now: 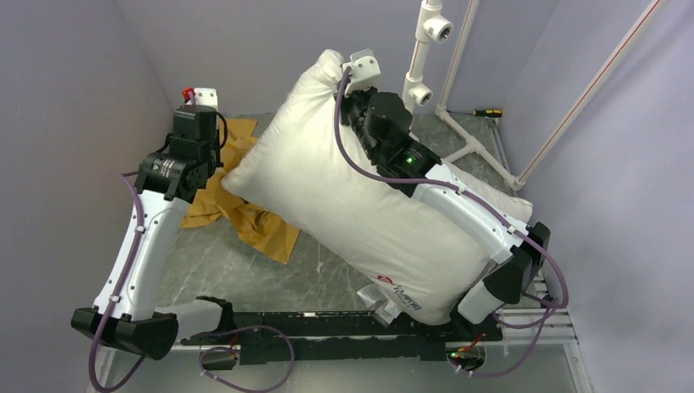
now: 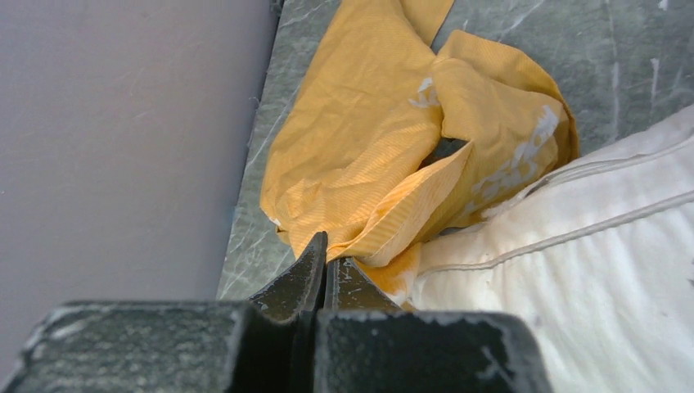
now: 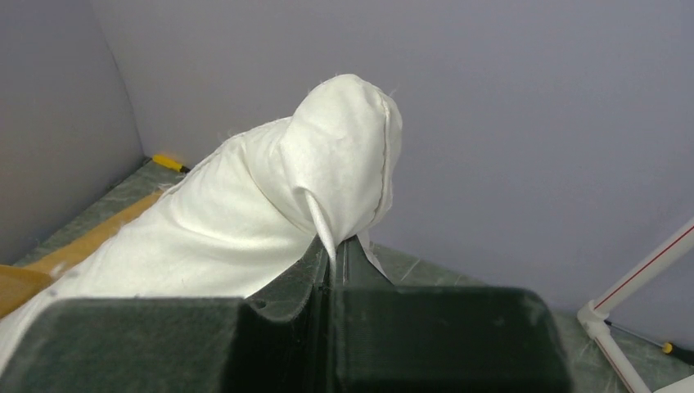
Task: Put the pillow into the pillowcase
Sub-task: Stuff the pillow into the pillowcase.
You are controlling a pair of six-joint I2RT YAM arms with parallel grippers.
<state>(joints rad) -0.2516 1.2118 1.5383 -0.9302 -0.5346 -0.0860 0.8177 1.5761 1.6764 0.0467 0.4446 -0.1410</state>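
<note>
top view: the pillow (image 1: 360,205) slants across the table (image 1: 245,278), its far corner raised and its red logo at the near end. the pillowcase (image 1: 254,225) lies crumpled, orange side up, partly under the pillow's left edge. only this view shows the pillow's whole length.

left wrist view: the left gripper (image 2: 326,252) has its fingers pressed together, seemingly nipping an orange fold of the pillowcase beside the pillow's seam.

right wrist view: the right gripper (image 3: 334,255) is clamped tight on the pillow's raised corner.
</note>
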